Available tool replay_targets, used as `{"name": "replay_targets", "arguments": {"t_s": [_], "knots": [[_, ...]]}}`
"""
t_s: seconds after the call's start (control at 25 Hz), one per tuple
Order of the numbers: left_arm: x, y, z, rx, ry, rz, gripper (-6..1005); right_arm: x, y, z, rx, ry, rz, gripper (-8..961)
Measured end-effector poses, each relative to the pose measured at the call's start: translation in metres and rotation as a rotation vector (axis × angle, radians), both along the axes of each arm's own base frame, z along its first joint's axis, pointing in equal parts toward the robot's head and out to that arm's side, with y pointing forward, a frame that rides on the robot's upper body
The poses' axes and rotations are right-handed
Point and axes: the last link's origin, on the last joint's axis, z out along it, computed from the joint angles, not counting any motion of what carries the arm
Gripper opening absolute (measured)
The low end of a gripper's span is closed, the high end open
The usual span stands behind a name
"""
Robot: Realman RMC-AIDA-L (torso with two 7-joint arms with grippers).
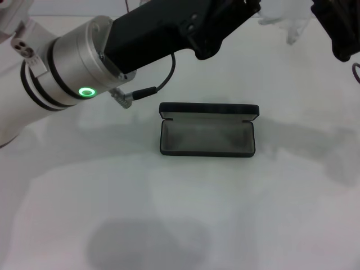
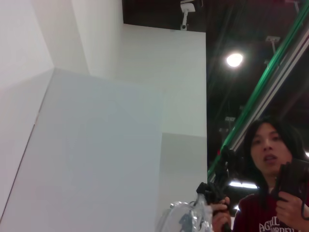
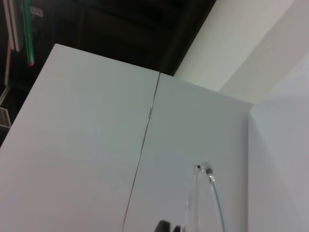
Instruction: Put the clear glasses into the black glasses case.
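The black glasses case (image 1: 207,134) lies open at the table's (image 1: 185,219) centre, its grey lining bare, so nothing is stowed yet. The clear glasses (image 1: 284,21) hang at the far right, between the left gripper (image 1: 247,8) and the right gripper (image 1: 332,28); at least one gripper holds them, but whether both grippers' jaws grip them cannot be told. Lowering the glasses into the case remains.

white table (image 1: 185,214); white walls (image 2: 96,145); dark ceiling, round lamp (image 2: 234,59) at 2 o'clock; green beam (image 2: 270,82).
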Motion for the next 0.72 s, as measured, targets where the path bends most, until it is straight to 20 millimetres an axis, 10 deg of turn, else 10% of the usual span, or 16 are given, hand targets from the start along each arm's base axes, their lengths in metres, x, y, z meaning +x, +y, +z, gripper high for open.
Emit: {"name": "replay_targets", "arguments": {"t_s": [0.72], "knots": [[-0.0014,-0.007,-0.0015,-0.019,0.005,-0.035,90,0.0032,-0.0008,0.0032,0.014,0.023,-0.018,69]]}}
